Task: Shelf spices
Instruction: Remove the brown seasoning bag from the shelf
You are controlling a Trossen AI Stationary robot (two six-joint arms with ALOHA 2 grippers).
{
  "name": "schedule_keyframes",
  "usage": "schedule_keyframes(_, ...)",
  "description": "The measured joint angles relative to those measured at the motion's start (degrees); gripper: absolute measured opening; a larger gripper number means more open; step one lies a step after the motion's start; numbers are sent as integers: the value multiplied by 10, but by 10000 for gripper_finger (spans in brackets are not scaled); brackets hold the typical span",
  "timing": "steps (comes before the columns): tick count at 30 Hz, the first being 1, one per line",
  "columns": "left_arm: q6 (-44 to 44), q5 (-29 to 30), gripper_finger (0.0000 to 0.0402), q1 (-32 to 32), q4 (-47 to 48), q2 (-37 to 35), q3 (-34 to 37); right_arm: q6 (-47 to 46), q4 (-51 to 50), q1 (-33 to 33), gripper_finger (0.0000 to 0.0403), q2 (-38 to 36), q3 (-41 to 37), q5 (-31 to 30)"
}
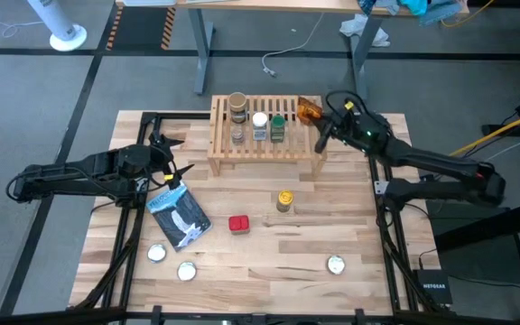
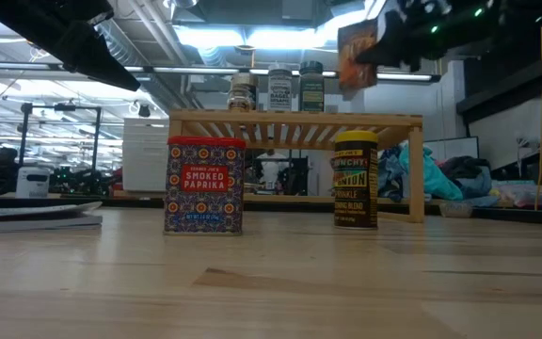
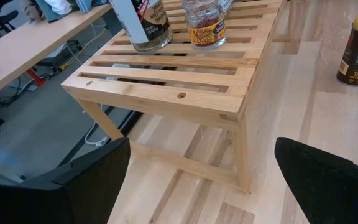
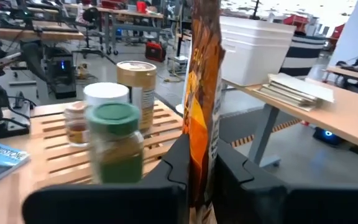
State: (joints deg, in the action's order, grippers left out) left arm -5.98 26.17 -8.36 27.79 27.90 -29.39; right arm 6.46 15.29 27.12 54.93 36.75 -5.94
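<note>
A light wooden worktop is sitting in a workshop with grey flooring and desks behind it.

High view: the shelf is standing at the far middle of the worktop, carrying four jars: a tan-lid jar, a small clear jar, a white-lid jar and a green-lid jar. The right gripper is hovering at the shelf's right end, its fingers pinching an orange packet. The left gripper is waiting beside the shelf's left end, fingers spread wide and empty. A yellow-lid jar and a red tin are standing in front of the shelf, not yet shelved. A blue booklet and silver discs are lying nearer.

Low view: the tin is reading "smoked paprika"; the packet is hanging above the shelf's right corner.

Left wrist view: the clear jar is holding reddish-brown spice.

Right wrist view: the green-lid jar is holding greenish-brown powder, and the packet is standing upright between the fingers, close to it.

Risk, as I judge it: the thin packet may topple once released, slip off the shelf's edge, or knock the green-lid jar.
</note>
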Motion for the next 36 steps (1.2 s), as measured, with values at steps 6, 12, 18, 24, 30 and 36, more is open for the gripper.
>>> schedule_keyframes(6, 0, 0, 393, 0, 0, 0, 0, -12, -93, -112, 53, -75, 0, -94)
schedule_keyframes(12, 0, 0, 393, 0, 0, 0, 0, -39, -167, -241, 33, -104, -1, -209)
schedule_keyframes(18, 0, 0, 393, 0, 0, 0, 0, -64, -155, -368, 35, -106, -46, -373)
schedule_keyframes(24, 0, 0, 393, 0, 0, 0, 0, -140, -141, -446, 44, -111, -98, -431)
schedule_keyframes(30, 0, 0, 393, 0, 0, 0, 0, -201, -86, -511, 32, -111, -156, -472)
schedule_keyframes(36, 0, 0, 393, 0, 0, 0, 0, -257, -52, -570, 49, -110, -198, -506)
